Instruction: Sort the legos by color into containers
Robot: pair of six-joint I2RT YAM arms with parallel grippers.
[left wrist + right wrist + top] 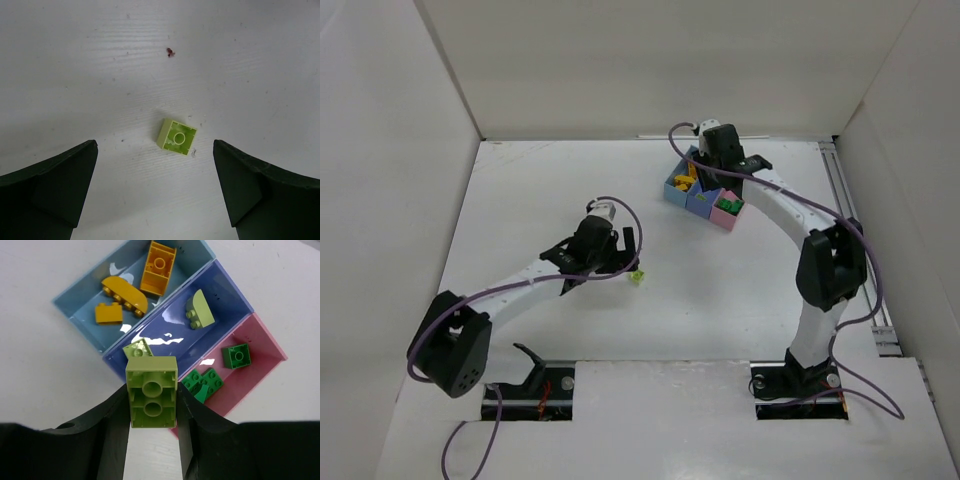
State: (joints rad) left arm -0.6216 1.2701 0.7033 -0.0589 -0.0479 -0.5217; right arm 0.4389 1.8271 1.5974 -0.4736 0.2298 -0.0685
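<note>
1. The right gripper [152, 407] is clamped on a lime brick [151, 377]. The brick's hollow underside faces the wrist cam, with a finger pressed on each long side.
2. That brick hangs over the near end of the bins, roughly in line with the dark blue bin [222, 292]. Can't tell how high above it.
3. The bins sit in a touching row on the far right part of the table [720, 300]: the light blue bin [75, 307], then dark blue in the middle, then the pink bin [260, 337].
4. Light blue holds three yellow-orange bricks [159, 267]: one rectangular, one curved, one small.
5. Dark blue has a curved lime piece [200, 310] and a second lime piece [137, 348], which is half hidden behind the held brick.
6. Pink has a dark green square [236, 356] plus a dark green clump [202, 382] at its near end. Can't count the clump.
7. The left gripper [154, 167] is spread wide with nothing in it, low over the table, well apart from the bins.
8. A loose brick [176, 136], also lime, lies on the table between and just ahead of its fingers, touching neither. It looks flipped, hollow side up.
9. There's a tiny reddish speck [171, 52] on the table beyond it.
</note>
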